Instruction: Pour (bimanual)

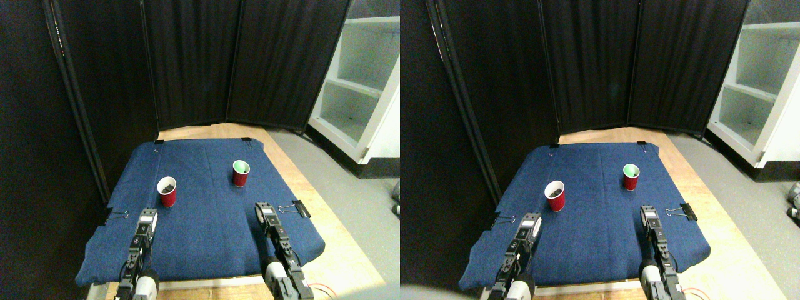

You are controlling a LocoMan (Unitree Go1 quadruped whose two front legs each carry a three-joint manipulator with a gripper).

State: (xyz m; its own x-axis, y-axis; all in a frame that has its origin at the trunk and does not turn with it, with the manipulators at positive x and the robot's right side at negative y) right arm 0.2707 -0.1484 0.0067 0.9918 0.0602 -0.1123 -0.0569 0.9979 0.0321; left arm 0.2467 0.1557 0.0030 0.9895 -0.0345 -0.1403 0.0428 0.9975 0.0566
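Two red cups stand upright on the blue cloth (206, 225). The left red cup (167, 192) holds dark bits. The right red cup (241, 173) has a pale green inside. My left gripper (147, 216) sits just below and left of the left cup, apart from it. Toward the cloth's right side, my right gripper (265, 210) rests below and right of the right cup, with a clear gap between them. Neither gripper holds anything.
The cloth is clipped to a wooden table (331, 250) with black binder clips (297, 208). Black curtain panels (206, 62) close off the back and left. A white shelf unit (362, 87) stands at the right on the grey floor.
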